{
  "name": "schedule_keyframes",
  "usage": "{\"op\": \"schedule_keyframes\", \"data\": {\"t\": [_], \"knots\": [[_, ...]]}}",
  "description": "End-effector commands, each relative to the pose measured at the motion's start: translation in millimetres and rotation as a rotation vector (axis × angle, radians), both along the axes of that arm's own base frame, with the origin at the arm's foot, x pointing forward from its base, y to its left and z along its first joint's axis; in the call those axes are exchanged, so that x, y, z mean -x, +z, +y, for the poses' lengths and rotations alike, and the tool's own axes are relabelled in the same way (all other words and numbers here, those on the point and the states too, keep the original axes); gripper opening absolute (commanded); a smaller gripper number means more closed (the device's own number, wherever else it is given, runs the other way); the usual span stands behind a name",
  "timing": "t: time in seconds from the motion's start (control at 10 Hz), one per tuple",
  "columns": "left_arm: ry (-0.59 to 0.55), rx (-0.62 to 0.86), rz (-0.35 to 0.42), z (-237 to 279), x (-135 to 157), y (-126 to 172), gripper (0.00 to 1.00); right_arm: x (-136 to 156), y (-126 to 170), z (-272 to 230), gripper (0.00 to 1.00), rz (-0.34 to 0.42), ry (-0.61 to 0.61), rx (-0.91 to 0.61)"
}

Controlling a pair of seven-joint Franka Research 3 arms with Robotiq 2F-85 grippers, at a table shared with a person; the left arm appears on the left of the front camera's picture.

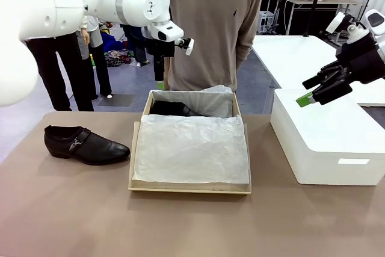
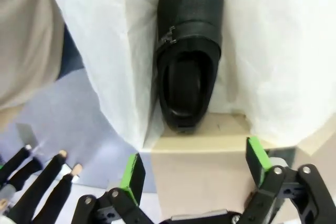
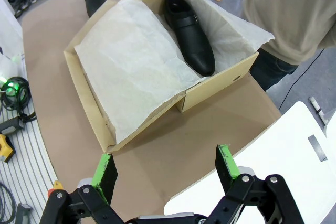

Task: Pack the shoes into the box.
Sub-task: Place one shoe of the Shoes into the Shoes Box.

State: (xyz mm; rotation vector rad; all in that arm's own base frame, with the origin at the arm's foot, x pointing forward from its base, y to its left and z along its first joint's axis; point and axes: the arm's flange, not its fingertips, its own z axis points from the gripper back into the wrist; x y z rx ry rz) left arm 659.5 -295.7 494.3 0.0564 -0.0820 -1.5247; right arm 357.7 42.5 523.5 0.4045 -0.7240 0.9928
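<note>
White tissue paper [image 3: 131, 66] spills over the box [image 3: 220, 85], crowding the shoe [image 3: 189, 35] inside.

Bright even indoor light, soft shadows, wide-angle wrist distortion, slight blur

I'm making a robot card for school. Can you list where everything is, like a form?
Packed shoe: in the box, far side
Loose shoe: on the table, left of box
Tissue: covers the box's near part
Left end effector: open, above box's far edge
Right end effector: open, by the white block
</note>
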Motion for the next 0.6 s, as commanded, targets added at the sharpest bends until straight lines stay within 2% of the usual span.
{"op": "schedule_keyframes", "data": {"t": [0.0, 0.1, 0.5], "knots": [[-0.056, 0.021, 0.020, 22, 29, 14, 1.00, -3, -1, -1, 1.00, -0.022, 0.025, -0.024], [0.000, 0.000, 0.000, 0, 0, 0, 1.00, -3, -1, -1, 1.00, -0.022, 0.025, -0.024], [0.000, 0.000, 0.000, 0, 0, 0, 1.00, -3, -1, -1, 1.00, -0.022, 0.025, -0.024]]}}
